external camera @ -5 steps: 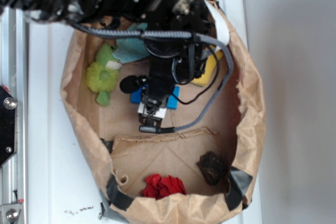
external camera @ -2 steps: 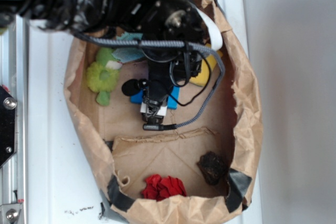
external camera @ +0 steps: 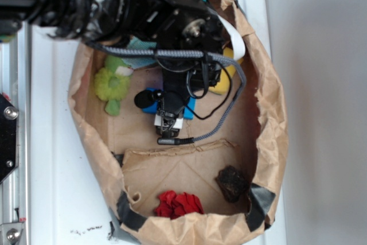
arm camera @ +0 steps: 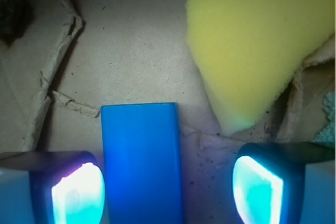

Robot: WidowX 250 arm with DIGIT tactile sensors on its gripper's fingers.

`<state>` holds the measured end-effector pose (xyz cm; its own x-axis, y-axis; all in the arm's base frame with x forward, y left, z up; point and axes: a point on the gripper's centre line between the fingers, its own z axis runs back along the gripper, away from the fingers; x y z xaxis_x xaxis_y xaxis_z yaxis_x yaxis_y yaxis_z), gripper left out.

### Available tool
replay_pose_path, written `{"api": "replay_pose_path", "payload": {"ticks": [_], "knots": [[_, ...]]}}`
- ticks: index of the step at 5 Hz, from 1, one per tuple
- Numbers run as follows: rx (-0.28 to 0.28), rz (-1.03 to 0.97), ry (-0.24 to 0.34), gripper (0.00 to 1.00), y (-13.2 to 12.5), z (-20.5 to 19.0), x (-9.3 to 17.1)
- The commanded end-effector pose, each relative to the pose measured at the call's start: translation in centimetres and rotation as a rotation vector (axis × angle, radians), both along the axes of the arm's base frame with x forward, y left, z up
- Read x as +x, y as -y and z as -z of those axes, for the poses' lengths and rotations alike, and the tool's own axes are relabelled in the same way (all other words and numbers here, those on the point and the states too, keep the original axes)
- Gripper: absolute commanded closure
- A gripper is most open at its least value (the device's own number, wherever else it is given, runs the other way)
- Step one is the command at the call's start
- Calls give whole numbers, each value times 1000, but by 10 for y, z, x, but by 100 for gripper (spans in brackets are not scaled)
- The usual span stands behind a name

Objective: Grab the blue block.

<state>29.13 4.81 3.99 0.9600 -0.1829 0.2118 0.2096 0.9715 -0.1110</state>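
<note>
The blue block [arm camera: 142, 161] is a smooth bright blue slab lying flat on the brown paper floor of the bag. My gripper [arm camera: 168, 192] is open and straddles it: the left fingertip [arm camera: 79, 192] sits close beside the block's left edge, while the right fingertip [arm camera: 257, 190] stands well clear of its right edge. In the exterior view the gripper [external camera: 169, 120] points down over the block [external camera: 150, 101], and the arm hides the block's middle.
A yellow sponge [arm camera: 252, 51] lies just beyond the block on the right. A green plush [external camera: 112, 84], a teal cloth [external camera: 140, 45], a red cloth [external camera: 179, 203] and a dark lump [external camera: 232, 182] share the paper bag [external camera: 275, 119]. A torn paper flap [arm camera: 52, 77] rises on the left.
The arm has shifted slightly toward the bottom of the exterior view, and the gripper has stayed over the blue block with its jaws apart.
</note>
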Motion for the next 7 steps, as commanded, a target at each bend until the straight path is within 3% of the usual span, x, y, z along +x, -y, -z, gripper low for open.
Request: {"api": "replay_pose_path", "payload": {"ticks": [1,5,7], "knots": [[11,-24,67,0,11,-9,9],[26,-29,92,0,18,0,19],[38,26,79,0,30,5,2]]}}
